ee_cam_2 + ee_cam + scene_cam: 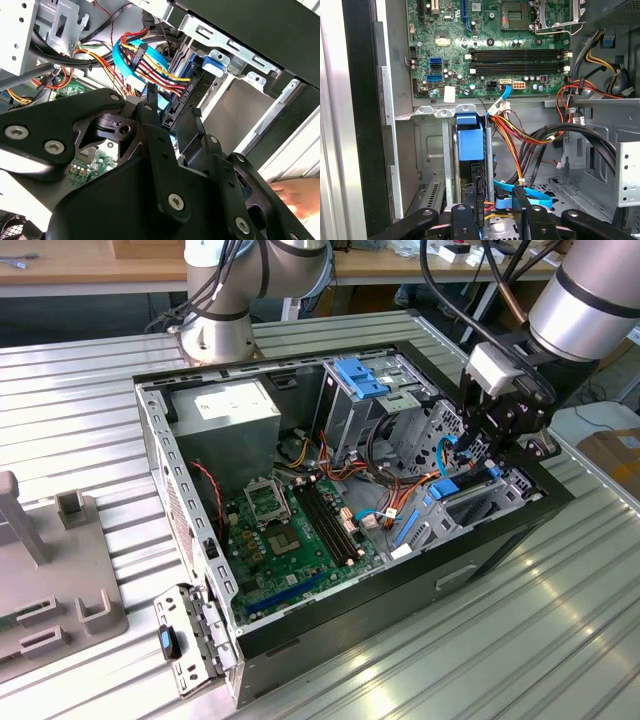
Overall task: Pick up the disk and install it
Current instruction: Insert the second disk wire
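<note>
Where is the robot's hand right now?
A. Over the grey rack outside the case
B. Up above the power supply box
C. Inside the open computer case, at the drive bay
C: the exterior view shows the hand down in the open case at the bay corner, beside the blue-railed disk.

One open computer case (300, 640) is being seen at the centre of the exterior view, holding one motherboard (290, 530), one power supply (225, 410) and one disk (480, 500). Two robot arms (250, 280) are being counted along its upper edge.
</note>
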You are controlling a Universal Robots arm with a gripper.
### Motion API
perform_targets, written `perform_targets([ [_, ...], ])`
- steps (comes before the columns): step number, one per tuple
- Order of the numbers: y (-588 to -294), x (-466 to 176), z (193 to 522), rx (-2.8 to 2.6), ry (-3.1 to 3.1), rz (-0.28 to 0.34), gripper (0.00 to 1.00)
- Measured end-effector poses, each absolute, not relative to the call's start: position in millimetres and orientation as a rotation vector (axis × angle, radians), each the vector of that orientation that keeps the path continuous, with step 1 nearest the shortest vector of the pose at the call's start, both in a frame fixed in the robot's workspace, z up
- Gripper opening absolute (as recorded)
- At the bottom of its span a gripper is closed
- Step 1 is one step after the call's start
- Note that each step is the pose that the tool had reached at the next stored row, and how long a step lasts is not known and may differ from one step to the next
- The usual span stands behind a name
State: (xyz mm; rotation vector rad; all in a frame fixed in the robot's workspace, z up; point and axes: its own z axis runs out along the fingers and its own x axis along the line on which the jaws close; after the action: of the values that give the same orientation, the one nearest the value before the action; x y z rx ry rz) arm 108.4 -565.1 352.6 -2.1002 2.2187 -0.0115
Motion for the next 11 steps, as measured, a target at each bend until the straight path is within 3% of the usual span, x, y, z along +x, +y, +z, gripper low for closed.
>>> perform_targets([
  [3,-565.2,108.4,352.6,-2.1,2.219,-0.012,0.41],
  [4,-565.2,108.4,352.6,-2.1,2.219,-0.012,0.34],
  [5,-565.2,108.4,352.6,-2.1,2.219,-0.012,0.16],
  [6,-565.2,108.4,352.6,-2.1,2.219,-0.012,0.11],
  [11,-565.2,108.4,352.6,-2.1,2.219,-0.012,0.11],
])
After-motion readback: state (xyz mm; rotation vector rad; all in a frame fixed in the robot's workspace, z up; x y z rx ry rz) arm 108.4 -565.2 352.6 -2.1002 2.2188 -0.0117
